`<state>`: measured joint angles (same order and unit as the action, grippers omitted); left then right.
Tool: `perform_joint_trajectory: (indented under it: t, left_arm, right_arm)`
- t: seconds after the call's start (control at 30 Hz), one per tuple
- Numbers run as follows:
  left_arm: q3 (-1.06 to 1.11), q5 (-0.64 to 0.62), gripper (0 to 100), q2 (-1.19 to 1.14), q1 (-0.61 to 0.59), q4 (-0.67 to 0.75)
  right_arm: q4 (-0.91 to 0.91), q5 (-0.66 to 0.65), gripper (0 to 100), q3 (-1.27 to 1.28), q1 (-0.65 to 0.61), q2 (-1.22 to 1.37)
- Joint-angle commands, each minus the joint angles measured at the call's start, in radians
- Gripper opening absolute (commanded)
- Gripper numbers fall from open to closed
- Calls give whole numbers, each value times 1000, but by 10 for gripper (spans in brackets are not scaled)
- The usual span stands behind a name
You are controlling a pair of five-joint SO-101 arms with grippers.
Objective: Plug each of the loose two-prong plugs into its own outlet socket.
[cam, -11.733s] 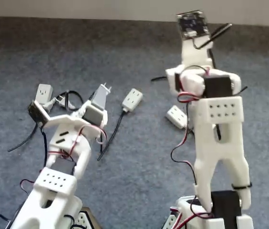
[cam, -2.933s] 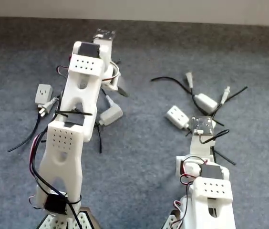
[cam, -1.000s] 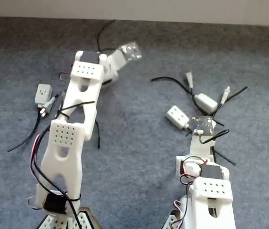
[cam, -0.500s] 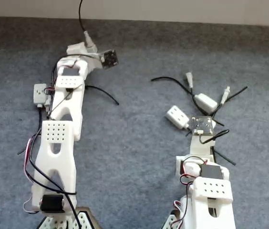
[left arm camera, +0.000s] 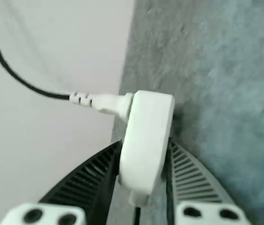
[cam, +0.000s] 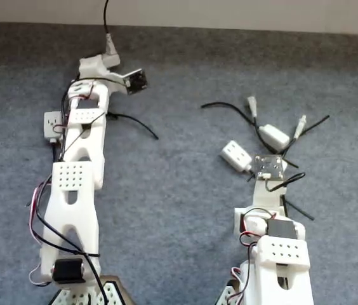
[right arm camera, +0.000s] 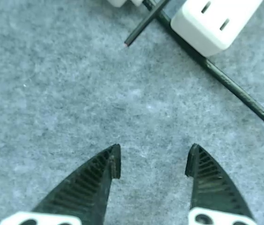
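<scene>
The left gripper (left arm camera: 143,154) is clenched on a white cord-end block (left arm camera: 148,122), rounded and smooth, with a black cord (left arm camera: 10,70) leaving a ribbed white collar; it is held at the far edge of the grey carpet (cam: 179,190). The right gripper (right arm camera: 153,161) hangs with fingers spread over the carpet, near a white outlet socket (right arm camera: 216,21) with two slots.

No readable text, label, brand, number or sign on any surface in these views.
</scene>
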<state>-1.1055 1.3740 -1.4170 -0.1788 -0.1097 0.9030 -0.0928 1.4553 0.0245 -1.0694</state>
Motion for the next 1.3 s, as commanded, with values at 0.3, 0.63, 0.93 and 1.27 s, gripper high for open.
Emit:
perform_joint_trajectory:
  t: [0.3, 0.63, 0.93, 1.27]
  left_arm:
    - [-65, 318, 233, 25, -15, 586]
    - [-28, 422, 235, -73, -59, 595]
    - [-30, 588, 236, -242, -127, 597]
    - [-263, 580, 296, -246, -196, 562]
  right_arm:
    - [-15, 8, 228, -4, 4, -8]
    - [-15, 8, 228, -4, 4, -8]
    - [-15, 8, 228, -4, 5, -8]
    - [-15, 8, 228, -4, 5, -8]
